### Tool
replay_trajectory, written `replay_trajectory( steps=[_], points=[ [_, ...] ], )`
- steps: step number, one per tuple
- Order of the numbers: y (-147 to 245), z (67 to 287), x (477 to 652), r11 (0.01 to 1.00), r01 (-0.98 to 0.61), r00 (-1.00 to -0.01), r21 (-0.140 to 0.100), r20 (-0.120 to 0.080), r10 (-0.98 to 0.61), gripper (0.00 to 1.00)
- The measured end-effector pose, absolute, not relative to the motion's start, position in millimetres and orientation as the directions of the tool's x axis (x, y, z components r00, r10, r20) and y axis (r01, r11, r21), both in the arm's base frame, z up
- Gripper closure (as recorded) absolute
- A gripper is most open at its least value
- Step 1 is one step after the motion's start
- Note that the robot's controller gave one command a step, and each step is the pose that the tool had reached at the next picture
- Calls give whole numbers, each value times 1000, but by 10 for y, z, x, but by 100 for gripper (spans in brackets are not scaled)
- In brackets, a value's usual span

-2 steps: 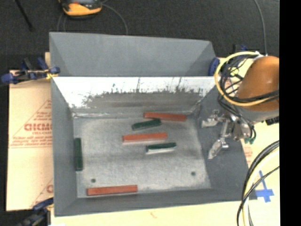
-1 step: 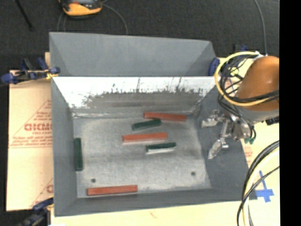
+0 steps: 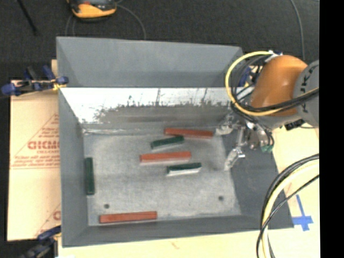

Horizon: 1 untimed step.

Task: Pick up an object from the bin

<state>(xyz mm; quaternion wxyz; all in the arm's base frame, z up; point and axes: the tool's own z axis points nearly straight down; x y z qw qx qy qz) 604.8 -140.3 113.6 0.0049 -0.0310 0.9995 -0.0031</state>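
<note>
A long, flat orange-red bar (image 3: 188, 134) lies nearest the hand (image 3: 228, 143). Its long axis runs almost level across the view, and its end toward the hand is just beside the upper finger, apart from it. The hand's two fingers stand apart with nothing between them, by the right side of the grey metal bin (image 3: 150, 69). A green bar with a white edge (image 3: 184, 169) lies near, left of and below the hand. Past these lie a short dark green bar (image 3: 167, 142) and a second orange-red bar (image 3: 165, 157).
</note>
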Motion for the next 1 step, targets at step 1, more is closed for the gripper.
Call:
replay_trajectory(
  steps=[1],
  points=[
    [-1202, 939, 6389, 997, -73, -997, 0, -10, -73, 0]
  ],
)
